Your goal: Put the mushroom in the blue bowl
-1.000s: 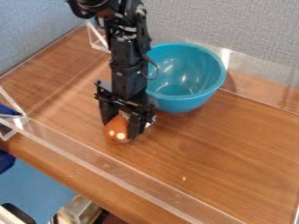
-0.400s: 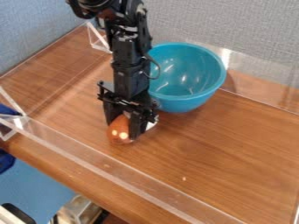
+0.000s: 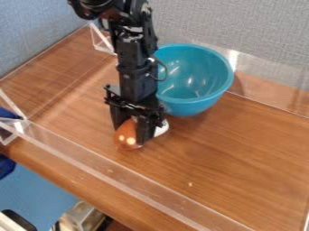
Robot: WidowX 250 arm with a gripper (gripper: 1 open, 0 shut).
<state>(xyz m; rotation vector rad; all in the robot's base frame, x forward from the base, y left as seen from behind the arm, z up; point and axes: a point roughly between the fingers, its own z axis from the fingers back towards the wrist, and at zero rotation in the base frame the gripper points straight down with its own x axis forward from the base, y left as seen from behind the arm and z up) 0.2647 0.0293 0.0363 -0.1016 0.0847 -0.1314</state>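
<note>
My fingers [image 3: 139, 124] are closed around the mushroom [image 3: 126, 134], low at the worktop [image 3: 218, 171], just in front of the bowl [image 3: 193, 79]. I should keep the squeeze even, lift straight up until the cap clears the rim, and only then move across.

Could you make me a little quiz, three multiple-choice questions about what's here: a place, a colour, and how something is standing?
1. Where is the mushroom?
A) in the bowl
B) at the gripper
C) against the grey wall

2. What colour is the bowl?
A) blue
B) yellow
C) red

3. How does the bowl sit?
A) upside down
B) on its side
C) opening up

1 B: its orange cap shows by the gripper's black fingers.
2 A: its sides are blue all round.
3 C: its inside shows from above.
</note>
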